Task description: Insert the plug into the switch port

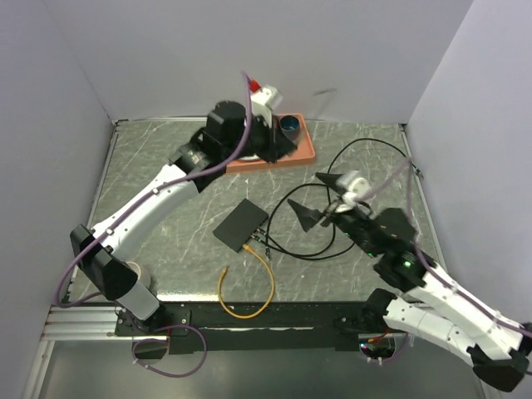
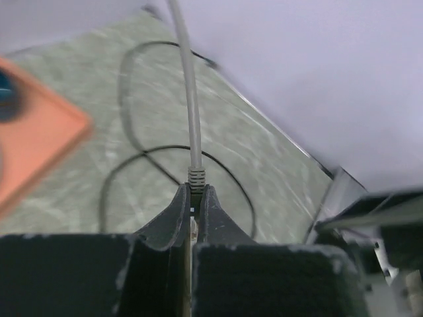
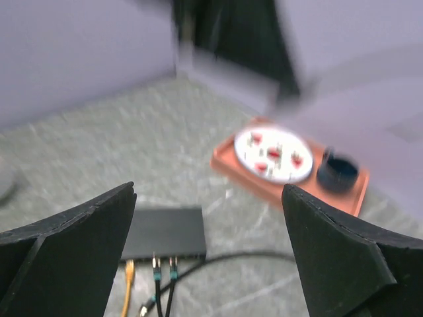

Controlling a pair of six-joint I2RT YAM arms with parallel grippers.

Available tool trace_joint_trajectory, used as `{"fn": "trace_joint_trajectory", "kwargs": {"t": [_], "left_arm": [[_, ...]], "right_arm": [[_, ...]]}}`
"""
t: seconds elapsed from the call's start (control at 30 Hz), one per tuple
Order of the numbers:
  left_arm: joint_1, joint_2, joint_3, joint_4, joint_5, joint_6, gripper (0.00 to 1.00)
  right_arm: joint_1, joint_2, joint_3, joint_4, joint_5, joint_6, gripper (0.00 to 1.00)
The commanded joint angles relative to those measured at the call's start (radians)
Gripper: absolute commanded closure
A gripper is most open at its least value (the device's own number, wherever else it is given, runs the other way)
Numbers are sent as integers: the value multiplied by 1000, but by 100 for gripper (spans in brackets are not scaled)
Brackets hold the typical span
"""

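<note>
My left gripper (image 2: 195, 190) is shut on the plug (image 2: 196, 177). Only the plug's ribbed grey boot shows above the fingertips, and its grey cable (image 2: 190, 92) runs up out of view. From above, the left gripper (image 1: 278, 143) hangs over the orange tray at the back, well away from the switch (image 1: 241, 223). This flat black box lies mid-table with its port edge (image 1: 259, 241) turned to the near right. The right wrist view shows that edge (image 3: 165, 255) holding a yellow cable (image 3: 127, 290) and two black ones (image 3: 158, 281). My right gripper (image 3: 208, 193) stands wide open and empty, right of the switch (image 1: 320, 199).
The orange tray (image 1: 306, 155) at the back holds a dark cup (image 1: 289, 126) and a white plate (image 3: 273, 155). A black cable loops (image 1: 366, 145) over the right half of the table. The yellow cable curls (image 1: 245, 293) near the front edge. Walls close in on three sides.
</note>
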Motion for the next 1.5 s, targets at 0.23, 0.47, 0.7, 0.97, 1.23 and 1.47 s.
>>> {"fn": "trace_joint_trajectory", "kwargs": {"t": [0.23,0.47,0.7,0.97,1.23,1.47], "left_arm": [[54,-19,-451,129,487,-10,99],[60,11,-634,152,716,32,99],[80,-50,-615,13,753,121,99],[106,-86,-595,-70,842,173,99],[108,-106,-579,-96,896,196,99],[108,-124,-562,-115,877,196,99]], "right_arm": [[3,-113,78,-164,-218,-61,1],[0,-3,49,-201,-241,-138,1],[0,69,57,-267,-318,-213,1],[0,82,44,-282,-448,-245,1],[-2,186,92,-344,-565,-274,1],[0,264,120,-379,-583,-266,8]]}}
